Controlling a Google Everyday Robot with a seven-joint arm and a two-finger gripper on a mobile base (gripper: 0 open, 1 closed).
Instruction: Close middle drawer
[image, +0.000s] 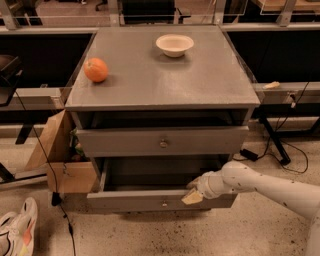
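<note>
The middle drawer (130, 199) is pulled well out of the grey cabinet, and its dark inside shows. Its low front panel has a small round knob (164, 203) at the centre. My gripper (193, 196) comes in from the right on a white arm (260, 186). It rests against the top edge of the drawer's front panel, right of the knob. The taller-fronted top drawer (162, 141) above is slightly out. The lowest drawer is hidden under the open one.
An orange (96, 69) and a white bowl (174, 44) sit on the cabinet top (160, 80). A cardboard box (60, 160) stands at the cabinet's left. A shoe (15, 232) lies on the floor at the lower left. Cables and a stand (272, 142) are at the right.
</note>
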